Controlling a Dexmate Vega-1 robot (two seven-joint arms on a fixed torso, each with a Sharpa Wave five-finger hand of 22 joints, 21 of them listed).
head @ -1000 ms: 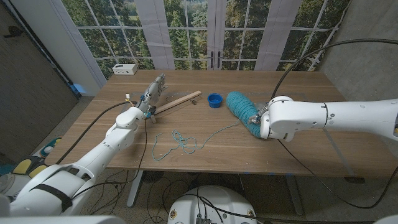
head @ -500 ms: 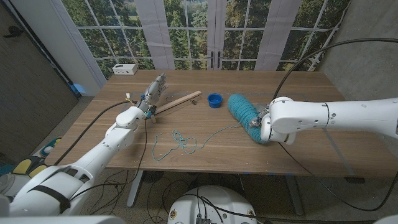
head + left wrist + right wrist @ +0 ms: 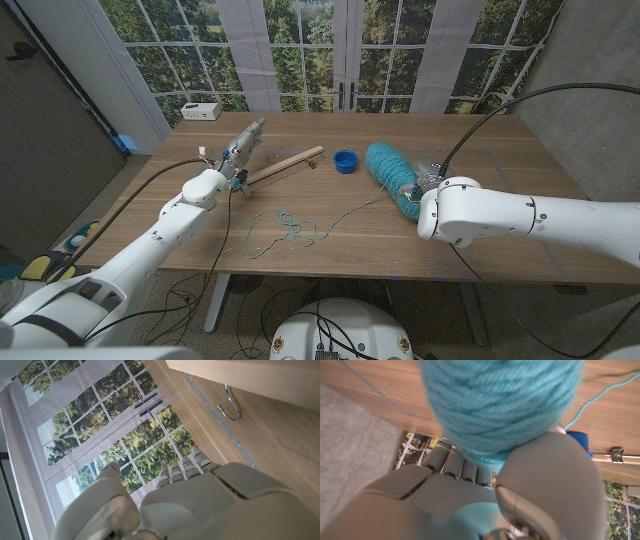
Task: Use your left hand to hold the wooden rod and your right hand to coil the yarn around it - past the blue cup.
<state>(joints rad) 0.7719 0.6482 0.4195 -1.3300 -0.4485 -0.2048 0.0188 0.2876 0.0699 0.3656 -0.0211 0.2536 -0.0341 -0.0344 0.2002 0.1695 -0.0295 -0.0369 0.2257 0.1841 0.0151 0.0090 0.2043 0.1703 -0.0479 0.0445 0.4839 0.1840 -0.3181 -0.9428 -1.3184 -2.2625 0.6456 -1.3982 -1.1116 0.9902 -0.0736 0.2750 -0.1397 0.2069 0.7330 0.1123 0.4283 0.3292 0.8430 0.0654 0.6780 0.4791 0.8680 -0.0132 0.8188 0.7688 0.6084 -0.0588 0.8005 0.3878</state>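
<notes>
Two hands, right hand point(image 3: 470, 495) fingers gripping yarn point(image 3: 390, 170), left hand point(image 3: 243, 145) grip unclear beside rod point(image 3: 285, 163).

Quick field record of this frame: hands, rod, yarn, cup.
left hand: at the wooden rod's left end; grip unclear
right hand: holds the yarn skein
yarn strand: loose, trailing on the table from the skein toward the left
blue cup: upright, between rod and skein
coiling: none visible on the rod
</notes>
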